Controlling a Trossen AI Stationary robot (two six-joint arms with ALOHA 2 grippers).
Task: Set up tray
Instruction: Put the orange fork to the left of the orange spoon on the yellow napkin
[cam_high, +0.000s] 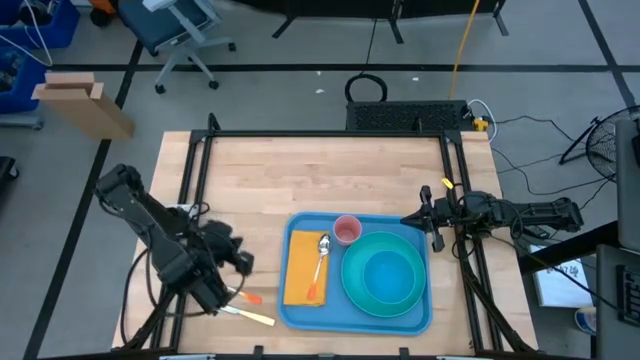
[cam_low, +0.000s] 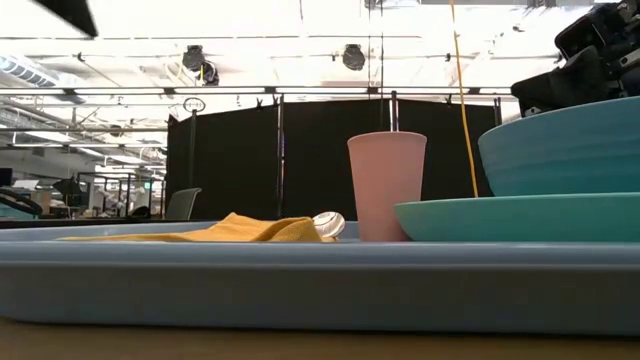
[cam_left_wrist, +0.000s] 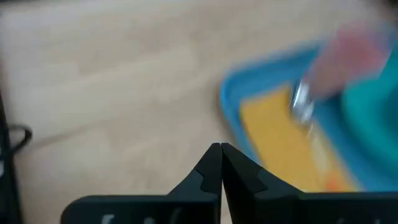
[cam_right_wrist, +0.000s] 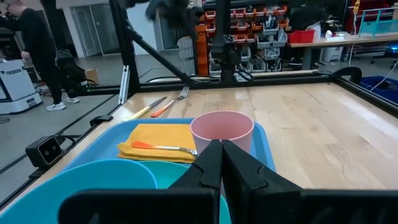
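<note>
high view: fork (cam_high: 262, 318) and knife (cam_high: 243, 297) left of tray (cam_high: 296, 312)

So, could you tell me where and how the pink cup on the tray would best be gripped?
Grip the pink cup across its upper wall just below the rim, coming straight down from above. It stands upright with its mouth open at the back of the tray, and its walls taper slightly towards the base. The bowl sits close in front of it, so closing the fingers left to right probably leaves most room.
</note>
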